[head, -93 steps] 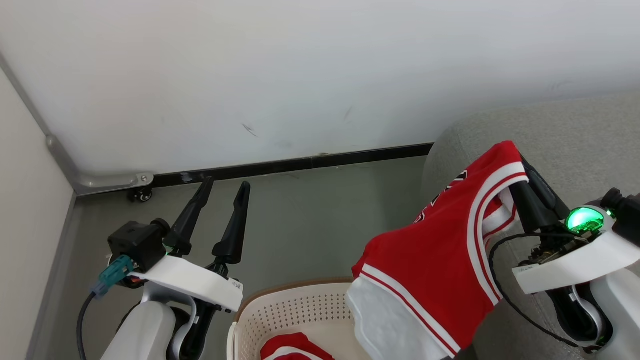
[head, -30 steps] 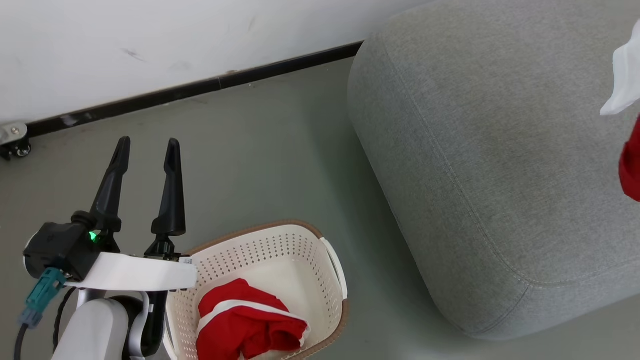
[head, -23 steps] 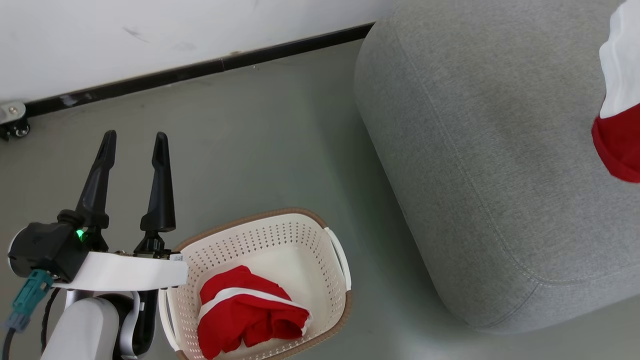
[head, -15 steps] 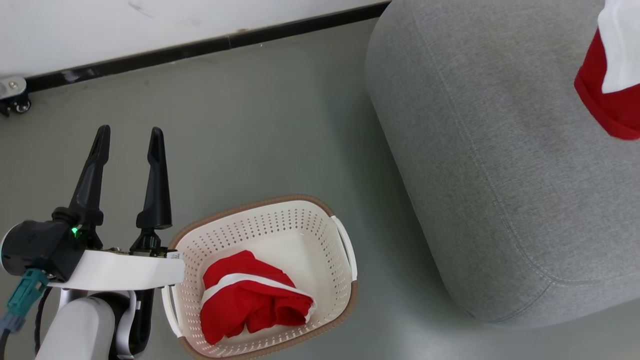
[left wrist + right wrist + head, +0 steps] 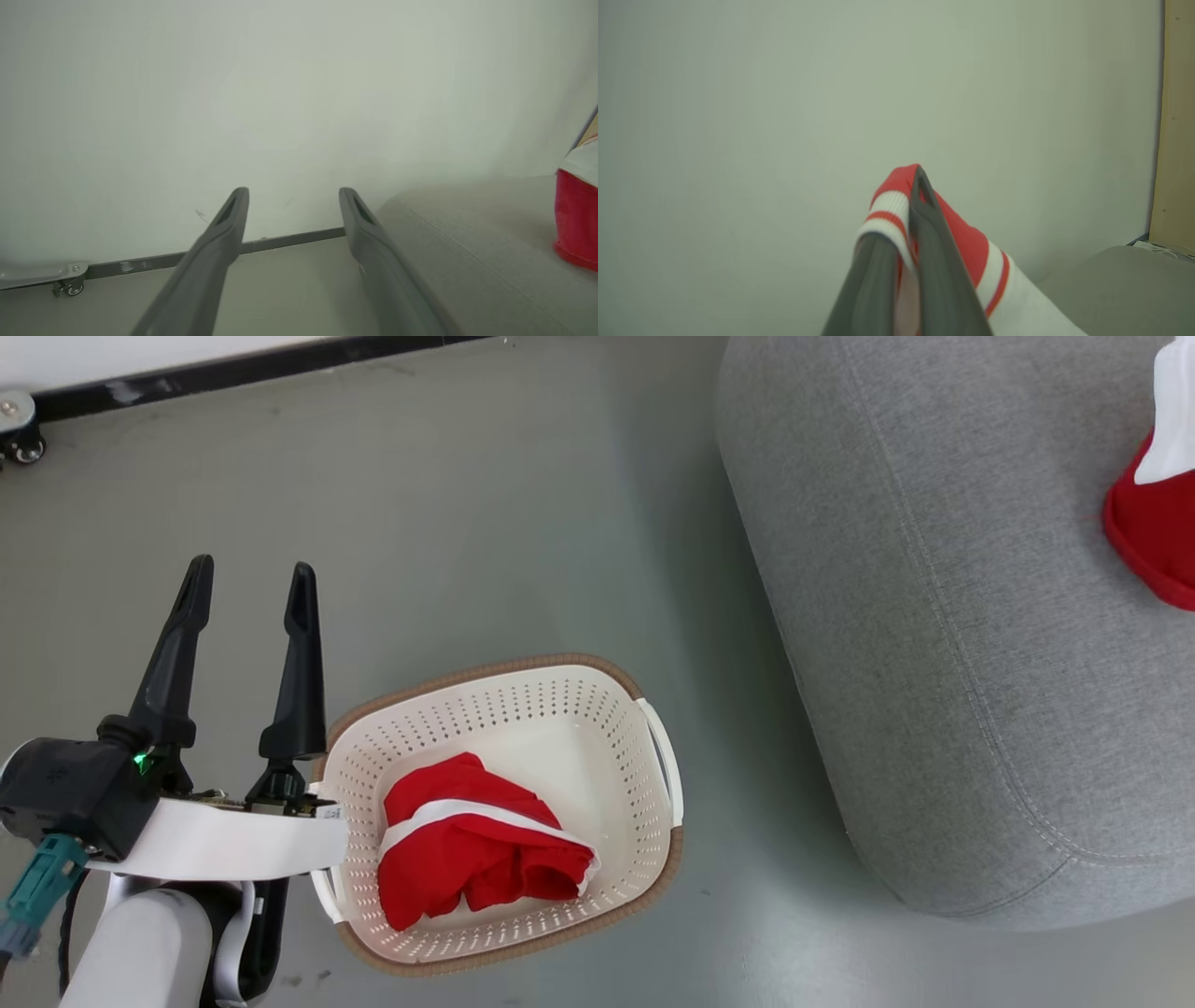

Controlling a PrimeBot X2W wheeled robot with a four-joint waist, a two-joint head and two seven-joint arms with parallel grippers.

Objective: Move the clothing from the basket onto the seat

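Your right tool [image 5: 915, 186] is clamping, jaws together, on the striped edge of the held garment [image 5: 966, 242], whose free end is hanging below it over the seat [image 5: 934, 616]. Whether the cloth is touching the cushion cannot be told. Your left tool [image 5: 250, 565] is standing apart and empty, pointing out over the floor [image 5: 485, 504]. The basket [image 5: 523, 665] is sitting just behind and to the right of its tips, with the second garment [image 5: 467, 859] lying bunched inside. You are judged to be placing the first piece, with the other waiting. Three risks are arising. If you are releasing while the cloth is dangling near the seat's rounded side, it may be sliding off to the floor. Fabric draped over a finger may be clinging at release. The left tool, reaching down for the second garment, may be nudging the light basket by its rim.
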